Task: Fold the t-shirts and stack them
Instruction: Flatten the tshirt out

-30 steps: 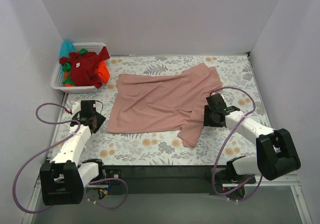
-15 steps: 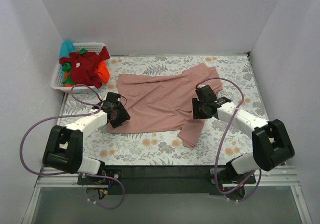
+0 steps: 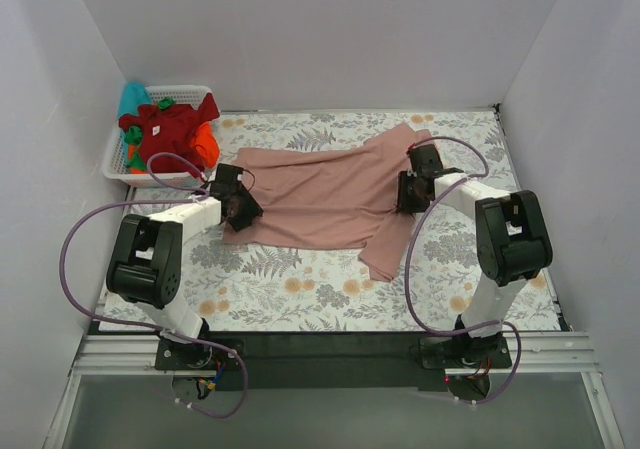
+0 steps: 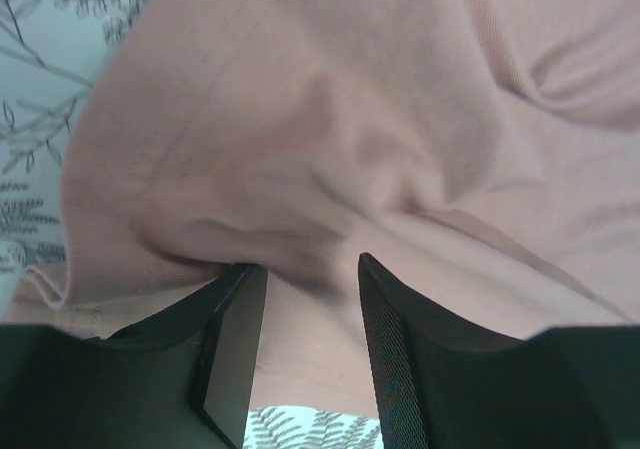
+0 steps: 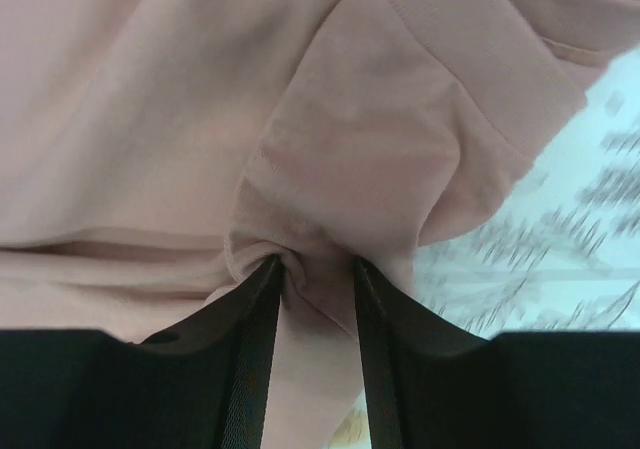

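Observation:
The dusty-pink t-shirt lies across the middle of the floral table cloth, its near part pushed up a little toward the rest. My left gripper is at the shirt's left edge. In the left wrist view the left gripper has pink cloth between its jaws. My right gripper is at the shirt's right side by a sleeve. In the right wrist view the right gripper pinches a bunched fold of pink cloth. No print shows.
A white slatted basket stands at the back left with a dark red shirt, an orange one and a teal one heaped in it. White walls close in on three sides.
Both grippers have moved in to the pink shirt and then away from me, sliding its near edge a little the same way. The shirt now covers less of the table.

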Tool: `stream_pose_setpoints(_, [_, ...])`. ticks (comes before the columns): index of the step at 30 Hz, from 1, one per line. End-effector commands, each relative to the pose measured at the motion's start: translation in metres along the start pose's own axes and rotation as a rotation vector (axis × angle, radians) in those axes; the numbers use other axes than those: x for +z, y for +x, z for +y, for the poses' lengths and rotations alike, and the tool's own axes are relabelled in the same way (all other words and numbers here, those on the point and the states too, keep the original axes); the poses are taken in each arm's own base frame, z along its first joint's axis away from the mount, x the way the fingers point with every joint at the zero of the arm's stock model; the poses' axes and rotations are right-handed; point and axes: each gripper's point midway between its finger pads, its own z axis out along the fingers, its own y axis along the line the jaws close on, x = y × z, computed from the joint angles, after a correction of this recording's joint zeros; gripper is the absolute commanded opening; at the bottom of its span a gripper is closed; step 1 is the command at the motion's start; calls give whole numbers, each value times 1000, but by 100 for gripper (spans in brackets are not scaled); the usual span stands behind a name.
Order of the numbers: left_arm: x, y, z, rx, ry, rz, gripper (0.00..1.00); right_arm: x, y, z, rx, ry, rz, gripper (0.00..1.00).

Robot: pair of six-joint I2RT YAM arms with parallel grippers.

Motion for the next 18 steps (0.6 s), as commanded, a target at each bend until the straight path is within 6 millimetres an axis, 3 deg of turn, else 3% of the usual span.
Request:
stream_pose_setpoints(1, [20,14,43,-24,-139,64,41,19,-50,-14,6,1,-89,42])
stream_pose_setpoints(3, [22,11,46,-27,-144,64,41,33,-58,-32,35,20,-75,42])
stream_pose_setpoints(6, [21,5,41,-10,-131,60,42,30,-87,-36,43,14,-123,43])
stream_pose_setpoints(9, [8,0,36,6,-103,45,47,11,-94,-21,1,-11,-143,46])
stream_pose_setpoints(10, [3,-3,36,17,-103,25,48,-6,-97,-10,-31,-3,-172,48])
stream_pose_setpoints(12, [-17,-11,34,29,-76,-24,52,-19,-87,2,-71,4,-174,49])
stream_pose_setpoints(13, [-24,-15,33,40,-65,-46,60,-35,-85,19,-104,-12,-197,50])
stream_pose_setpoints(14, [-31,-16,37,49,-70,-63,64,-41,-75,26,-118,-9,-185,51])
stream_pose_setpoints(15, [-46,-23,32,54,-43,-102,73,-49,-66,33,-121,-15,-184,52])
stream_pose_setpoints(16, [-53,-24,35,63,-44,-119,74,-54,-54,49,-155,-14,-180,53])
stream_pose_setpoints(18, [-63,-21,49,82,-74,-142,75,-59,-30,59,-162,5,-146,54])
